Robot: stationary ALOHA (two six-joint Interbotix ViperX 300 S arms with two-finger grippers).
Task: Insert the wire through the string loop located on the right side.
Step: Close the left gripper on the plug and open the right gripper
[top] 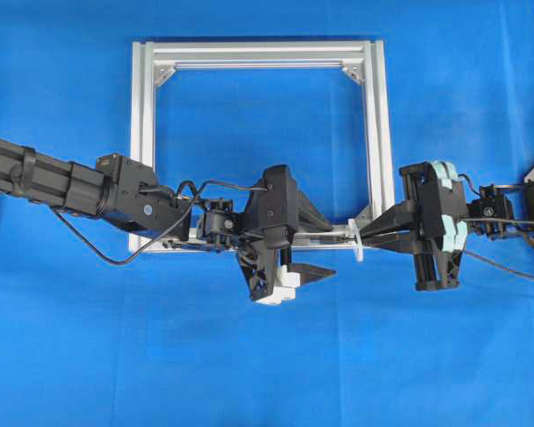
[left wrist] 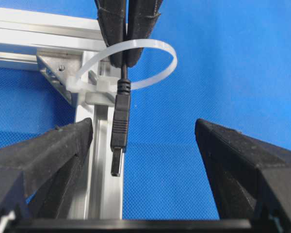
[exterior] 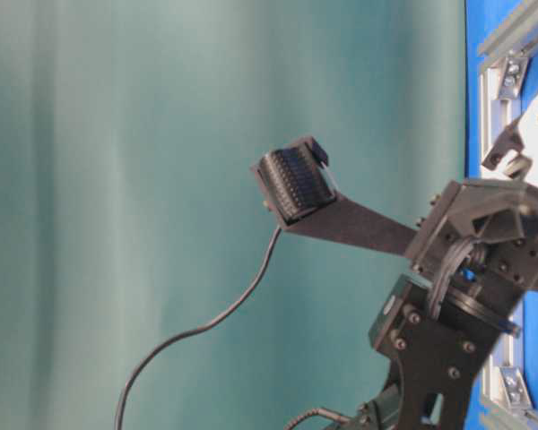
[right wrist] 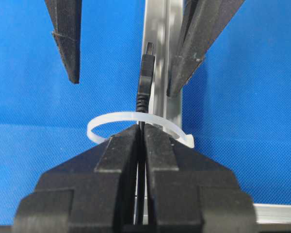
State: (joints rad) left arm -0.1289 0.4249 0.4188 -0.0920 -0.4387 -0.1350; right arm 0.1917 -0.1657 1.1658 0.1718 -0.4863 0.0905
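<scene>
The wire's black plug sticks out through the white string loop, which is fixed to the frame's corner. My right gripper is shut on the wire just behind the loop, with the plug pointing away past it. My left gripper is open, its two fingers standing either side of the plug without touching it; the plug is closer to the finger on the left of that view. From overhead, both grippers meet at the frame's front right corner.
The square aluminium frame lies on the blue mat, with silver brackets in its corners. Its front rail runs right under the plug. In the table-level view a thin black cable hangs below a ribbed wrist camera.
</scene>
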